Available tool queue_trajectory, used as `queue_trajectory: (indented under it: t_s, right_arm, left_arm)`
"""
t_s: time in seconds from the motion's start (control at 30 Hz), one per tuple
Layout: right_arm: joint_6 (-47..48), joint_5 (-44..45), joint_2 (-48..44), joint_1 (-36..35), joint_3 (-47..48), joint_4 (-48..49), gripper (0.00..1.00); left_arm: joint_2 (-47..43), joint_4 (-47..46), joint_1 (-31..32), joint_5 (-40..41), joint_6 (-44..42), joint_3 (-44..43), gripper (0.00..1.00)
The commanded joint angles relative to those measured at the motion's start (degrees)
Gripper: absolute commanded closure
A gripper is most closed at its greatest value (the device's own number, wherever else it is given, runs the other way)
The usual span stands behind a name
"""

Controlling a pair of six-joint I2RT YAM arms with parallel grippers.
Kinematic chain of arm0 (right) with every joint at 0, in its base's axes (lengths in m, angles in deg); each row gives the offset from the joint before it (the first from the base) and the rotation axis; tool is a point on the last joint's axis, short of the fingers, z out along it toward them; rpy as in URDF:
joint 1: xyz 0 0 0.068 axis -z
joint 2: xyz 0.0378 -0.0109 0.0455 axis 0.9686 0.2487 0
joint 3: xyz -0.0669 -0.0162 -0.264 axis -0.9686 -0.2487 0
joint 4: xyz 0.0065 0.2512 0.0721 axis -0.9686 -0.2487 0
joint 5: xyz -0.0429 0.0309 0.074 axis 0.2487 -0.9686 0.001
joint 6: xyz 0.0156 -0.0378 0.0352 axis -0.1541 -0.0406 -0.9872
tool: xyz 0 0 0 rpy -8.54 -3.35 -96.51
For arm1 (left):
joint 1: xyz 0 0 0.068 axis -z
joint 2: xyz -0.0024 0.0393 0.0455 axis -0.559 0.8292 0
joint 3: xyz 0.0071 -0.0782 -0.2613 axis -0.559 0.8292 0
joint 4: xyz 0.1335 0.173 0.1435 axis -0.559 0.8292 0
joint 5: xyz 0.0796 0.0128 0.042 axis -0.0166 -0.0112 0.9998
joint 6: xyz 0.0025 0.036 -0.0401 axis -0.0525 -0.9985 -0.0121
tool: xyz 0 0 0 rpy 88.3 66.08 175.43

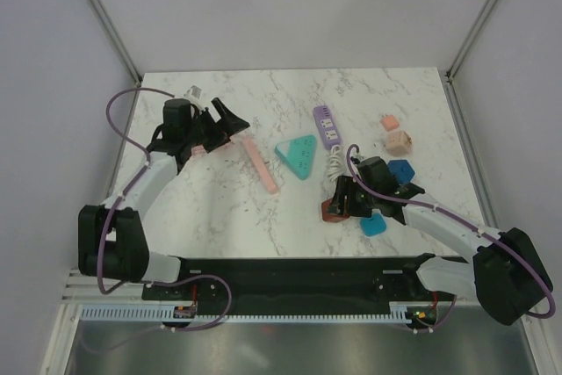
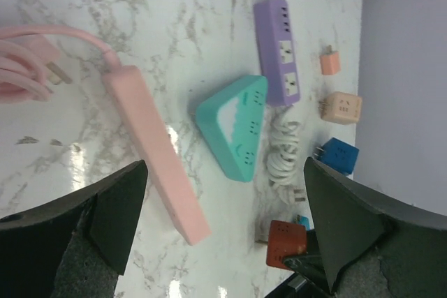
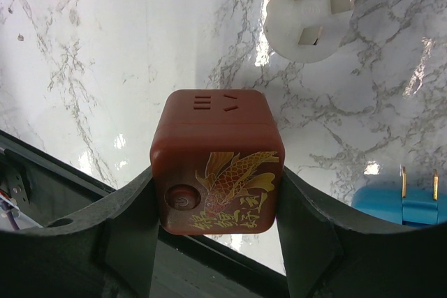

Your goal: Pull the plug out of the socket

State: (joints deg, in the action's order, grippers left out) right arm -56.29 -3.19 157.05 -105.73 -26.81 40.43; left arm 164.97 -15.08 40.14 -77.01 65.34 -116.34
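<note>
Closest to me, at about 5 o'clock on the desk (image 1: pixel 228 217), the right jaws are clamped on two sides of a red socket cube (image 3: pixel 216 165). The slotted face I can see is bare, with no plug in it. A blue adapter (image 3: pixel 398 204) lies just beside the cube at 3 o'clock, prongs showing. A white plug (image 3: pixel 307 12) lies loose a little further in, prongs up.

At mid-desk the pink power strip (image 2: pixel 157 165) lies with its long axis running roughly 11 to 5 o'clock, and a teal triangular socket block (image 1: pixel 297 155) sits just beside it at 3 o'clock. The strip's cord leaves the far end and curls toward 9 o'clock. There the pink plug (image 2: pixel 35 57) lies flat, apart from the strip, with its bare prongs pointing back toward 3 o'clock.

The left jaws hang over that far end, spread wide with nothing between them. The plug is near them on their 9 o'clock side, outside the gap. The left arm is much the nearer one; the right is well apart across the desk.

Farthest, at 1 o'clock, the purple strip (image 1: pixel 327 125) shows only empty sockets.

I see no plug seated anywhere, so the pull looks done. Any regrasp would fall to the left arm, which would shift toward 9 o'clock and close across the plug's body.
</note>
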Motion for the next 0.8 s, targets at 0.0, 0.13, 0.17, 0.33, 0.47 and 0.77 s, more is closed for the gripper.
queue_trajectory:
  t_s: [0.0,0.13,0.17,0.33,0.47,0.77]
  right_arm:
    - [0.6,0.8,0.2,0.1,-0.8,1.1,0.59]
    - [0.4,0.9,-1.1,0.2,-1.5,1.2,0.46]
    - [0.4,1.0,-1.5,0.2,-1.5,1.1,0.41]
    - [0.9,2.0,-2.0,0.2,-1.4,0.9,0.26]
    - [1.3,3.3,-2.8,0.2,-1.4,1.0,0.19]
    - [2.0,6.9,-5.1,0.2,-2.0,1.0,0.09]
  left_arm:
    - [-8.9,3.7,4.3,-0.2,-0.6,3.3,0.00]
    - [-17.9,7.3,9.7,1.3,-1.9,8.6,0.00]
    - [-19.9,8.1,10.2,1.4,-1.8,11.1,0.00]
    - [-33.1,12.3,13.0,3.0,-0.5,19.2,0.00]
    - [-37.9,13.5,13.4,3.3,0.4,24.3,0.01]
    - [-45.1,16.4,14.9,1.8,1.8,28.0,0.03]
